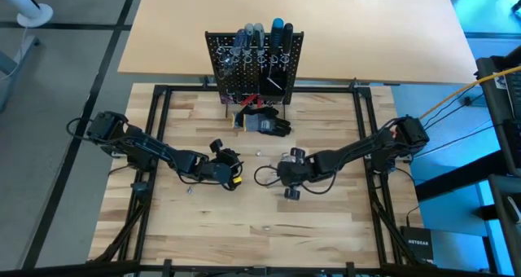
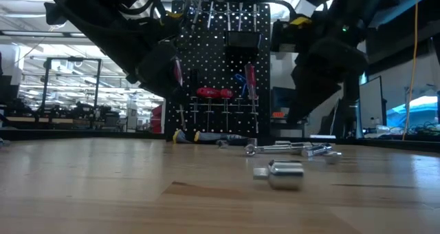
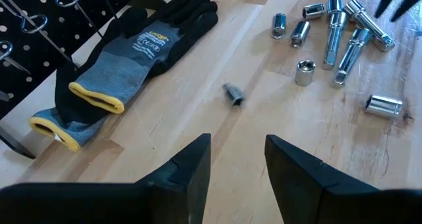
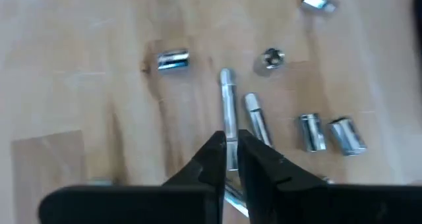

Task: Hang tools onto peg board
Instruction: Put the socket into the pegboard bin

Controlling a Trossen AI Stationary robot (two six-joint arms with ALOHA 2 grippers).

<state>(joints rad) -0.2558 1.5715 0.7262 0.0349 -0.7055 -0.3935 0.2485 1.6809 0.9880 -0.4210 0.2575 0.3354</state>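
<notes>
empty above silver extension bar (image 4: 227,112), right claw (image 4: 228,159)

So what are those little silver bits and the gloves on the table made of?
The silver pieces look like polished metal, probably steel: they glint like mirrors. The gloves look like knitted grey fabric with a matte black, rubbery coating on the fingers and yellow cuff edging.

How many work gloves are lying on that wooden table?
2. Both lie stacked just in front of the peg board: the upper glove on top, and the lower glove mostly covered, only its yellow cuff end showing. No others are visible.
</notes>
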